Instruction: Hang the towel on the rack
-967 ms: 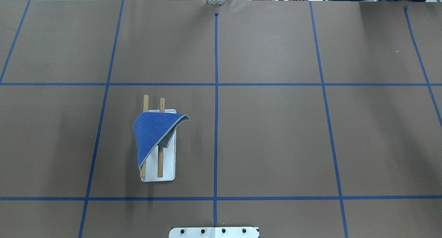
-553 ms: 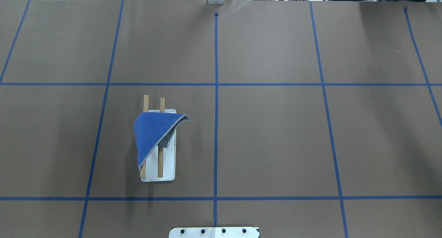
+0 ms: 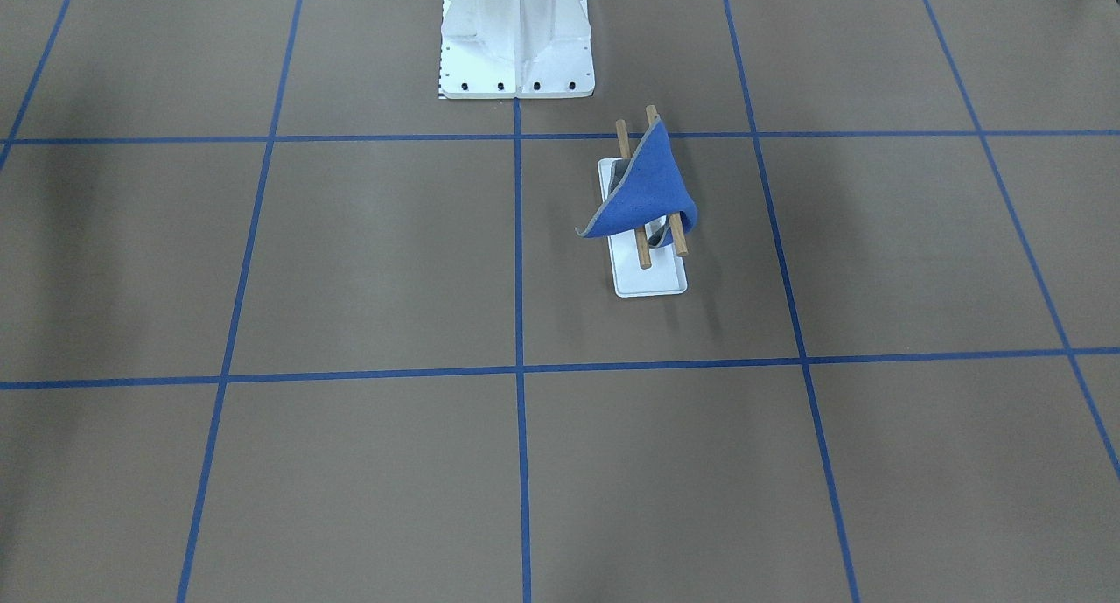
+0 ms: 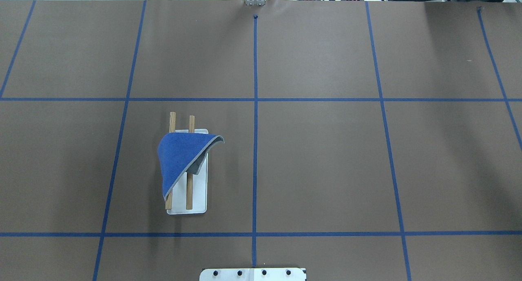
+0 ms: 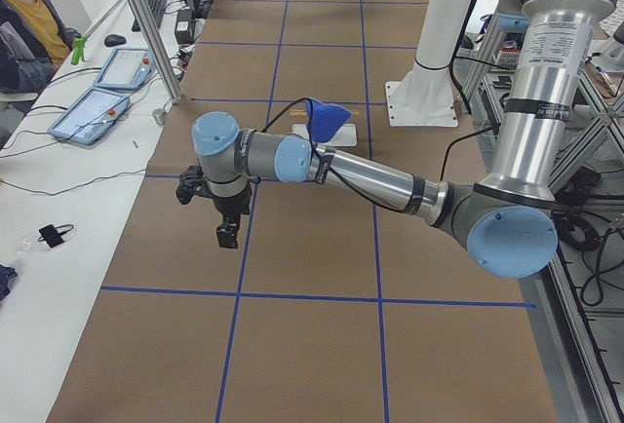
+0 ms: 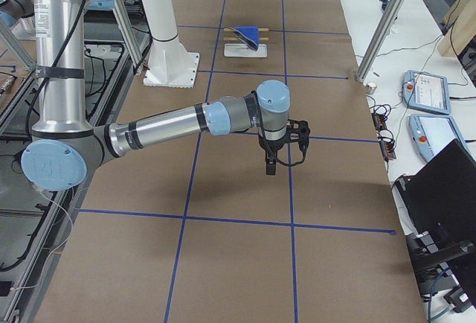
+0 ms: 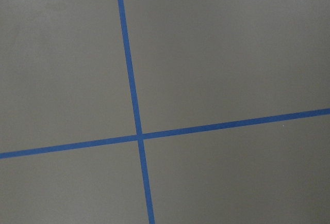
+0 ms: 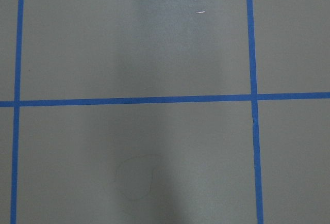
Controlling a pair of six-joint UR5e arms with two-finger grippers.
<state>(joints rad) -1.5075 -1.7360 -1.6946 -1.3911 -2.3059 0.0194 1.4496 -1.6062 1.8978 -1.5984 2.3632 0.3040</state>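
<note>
The blue towel (image 4: pixel 179 154) is draped over the two wooden rods of the rack (image 4: pixel 198 197), blue face up, with a grey corner folded under on its right. It also shows in the front view, the towel (image 3: pixel 649 192) on the rack (image 3: pixel 652 279). My left gripper (image 5: pixel 226 238) hangs high over the table, far from the rack, and shows only in the exterior left view. My right gripper (image 6: pixel 270 168) shows only in the exterior right view, also far from the towel (image 6: pixel 245 34). I cannot tell whether either gripper is open or shut. Both wrist views show only bare table with blue tape lines.
The big white bolted pedestal (image 3: pixel 516 34) stands at the robot's side of the table. Blue tape lines form a grid on the brown table cover. An operator (image 5: pixel 24 23) and tablets (image 5: pixel 93 111) are beyond the far table edge.
</note>
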